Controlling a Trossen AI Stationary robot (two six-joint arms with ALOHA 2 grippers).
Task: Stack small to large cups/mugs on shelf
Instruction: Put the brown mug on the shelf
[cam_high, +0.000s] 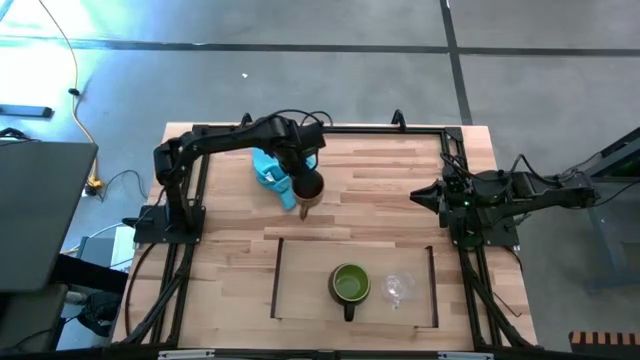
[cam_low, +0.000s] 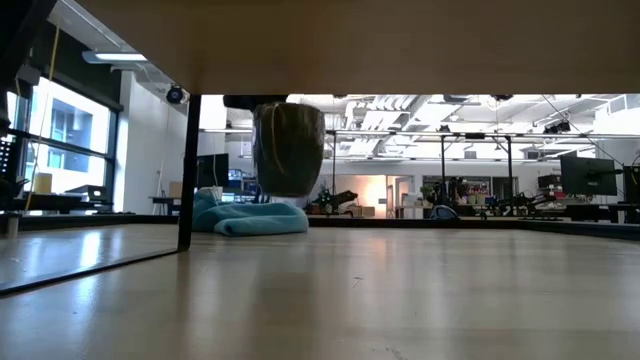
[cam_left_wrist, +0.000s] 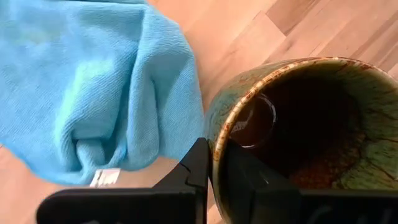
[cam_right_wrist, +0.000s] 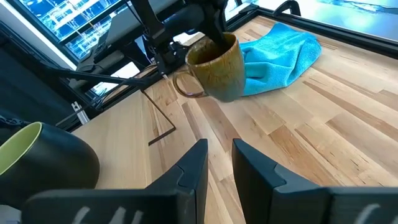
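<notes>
My left gripper (cam_high: 300, 178) is shut on the brown handled mug (cam_high: 308, 187), held above the tabletop just right of the turquoise cloth (cam_high: 268, 168). The mug also shows in the low view (cam_low: 288, 148) and the right wrist view (cam_right_wrist: 214, 65). The green mug (cam_high: 350, 283) and the clear glass cup (cam_high: 399, 288) stand side by side on the shelf board (cam_high: 310, 300) near the front edge. My right gripper (cam_right_wrist: 219, 155) waits at the table's right side, slightly open and empty. My left gripper pinches the brown mug's rim wall (cam_left_wrist: 217, 146), one finger outside (cam_left_wrist: 198, 163) and one inside the cup (cam_left_wrist: 249, 180). The fingers come from above, on the side away from the handle (cam_right_wrist: 184, 84). The mug hangs nearly upright, lifted clear of the table.
The shelf has thin dark rails at its short sides (cam_high: 275, 280) (cam_high: 434, 285); its left third is bare. The cloth lies bunched on the table beside the mug. A dark frame (cam_high: 330, 128) runs round the tabletop's edges.
</notes>
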